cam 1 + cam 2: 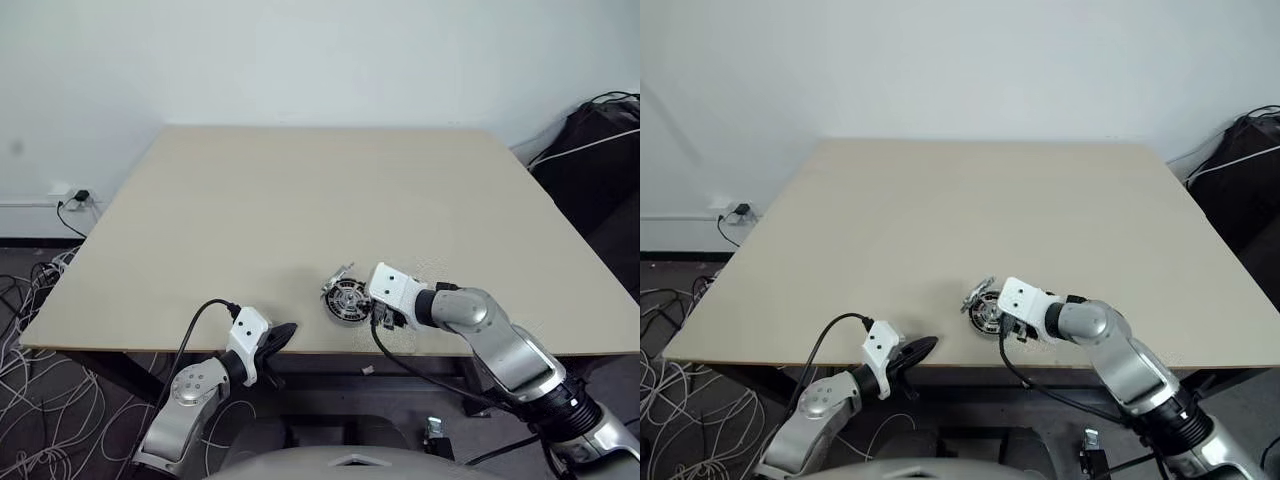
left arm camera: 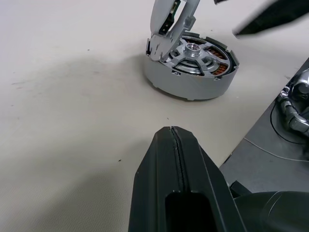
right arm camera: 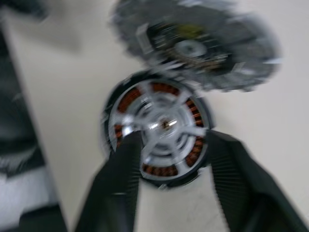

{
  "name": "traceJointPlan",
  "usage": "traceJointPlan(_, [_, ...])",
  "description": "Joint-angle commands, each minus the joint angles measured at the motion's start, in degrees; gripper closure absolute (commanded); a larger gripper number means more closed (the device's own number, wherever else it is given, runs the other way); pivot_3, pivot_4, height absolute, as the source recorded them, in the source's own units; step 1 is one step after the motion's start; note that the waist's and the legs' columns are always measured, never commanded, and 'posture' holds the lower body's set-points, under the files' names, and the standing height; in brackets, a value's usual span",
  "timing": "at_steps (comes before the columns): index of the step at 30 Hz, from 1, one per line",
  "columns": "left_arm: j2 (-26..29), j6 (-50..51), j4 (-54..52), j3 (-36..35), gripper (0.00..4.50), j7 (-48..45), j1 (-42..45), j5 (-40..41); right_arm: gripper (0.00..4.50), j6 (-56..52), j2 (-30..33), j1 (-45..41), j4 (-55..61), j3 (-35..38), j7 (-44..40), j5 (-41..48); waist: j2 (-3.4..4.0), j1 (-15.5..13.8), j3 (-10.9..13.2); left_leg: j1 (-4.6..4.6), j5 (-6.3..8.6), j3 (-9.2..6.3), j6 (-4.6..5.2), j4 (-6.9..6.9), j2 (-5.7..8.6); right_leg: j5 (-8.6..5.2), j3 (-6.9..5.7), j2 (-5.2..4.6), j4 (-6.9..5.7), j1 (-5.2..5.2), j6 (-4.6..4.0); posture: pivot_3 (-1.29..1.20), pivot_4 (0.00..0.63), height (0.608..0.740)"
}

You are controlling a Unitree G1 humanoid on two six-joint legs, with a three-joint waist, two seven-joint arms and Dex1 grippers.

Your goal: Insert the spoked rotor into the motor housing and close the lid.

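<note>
Rotor (image 3: 161,126) seated in housing (image 2: 193,79) near table (image 1: 300,200) edge. Lid (image 3: 203,41) leaning, unclosed. Right gripper (image 3: 169,159) released, straddling housing; left gripper (image 2: 176,159) clenched, empty. Risk: bump tips lid, shoves housing over edge.

lid (image 3: 203,46) blurred, top cut off

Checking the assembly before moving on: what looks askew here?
The lid is not seated: it stands tilted, leaning on the far rim of the motor housing, whose spoked rotor and copper windings remain exposed.
</note>
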State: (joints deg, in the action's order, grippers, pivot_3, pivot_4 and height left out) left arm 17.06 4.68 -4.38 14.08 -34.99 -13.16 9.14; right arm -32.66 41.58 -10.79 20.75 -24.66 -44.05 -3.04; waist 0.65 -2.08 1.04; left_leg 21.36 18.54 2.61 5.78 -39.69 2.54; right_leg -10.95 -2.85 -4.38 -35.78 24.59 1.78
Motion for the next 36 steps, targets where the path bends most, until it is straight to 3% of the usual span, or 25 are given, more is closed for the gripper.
traceJointPlan(1, [-0.53, -0.72, -1.23, -0.34, 4.5, 0.31, 0.31, 0.27, 1.88, 2.37, 2.01, -3.19, 1.42, -1.17, -3.83, -1.76, -0.02, -0.09, 0.02, 0.01, 0.0, 0.0, 0.0, 0.0, 0.0, 0.0, 0.0, 0.0, 0.0, 0.01, 0.0, 0.0, 0.0, 0.74])
traceJointPlan(12, [-1.22, -1.14, -1.18, -0.36, 4.5, 1.06, -0.07, 0.17, 1.88, 6.59, 3.58, -6.79, -1.75, -6.88, -11.75, -7.0, -0.09, -0.45, 0.05, 0.1, 0.02, -0.02, 0.03, -0.09, 0.0, 0.01, -0.03, -0.03, 0.01, 0.02, 0.0, 0.0, 0.0, 0.74])
traceJointPlan(32, [-1.64, -1.39, -1.61, -0.5, 4.5, 1.78, -0.85, 0.16, 1.88, 9.56, -0.67, -8.09, -10.48, -8.27, -14.35, -11.14, -0.07, -0.44, 0.04, 0.12, 0.03, -0.02, 0.03, -0.19, 0.01, 0.04, -0.03, -0.04, -0.02, 0.02, 0.0, 0.0, 0.0, 0.74])
traceJointPlan(36, [-1.67, -1.43, -1.61, -0.49, 4.5, 1.94, -0.93, 0.17, 2.83, 9.54, -1.45, -8.49, -11.25, -8.41, -15.01, -11.55, -0.07, -0.43, 0.03, 0.12, 0.03, -0.01, 0.03, -0.21, 0.01, 0.06, -0.03, -0.04, -0.02, 0.02, -0.01, 0.0, 0.0, 0.74])
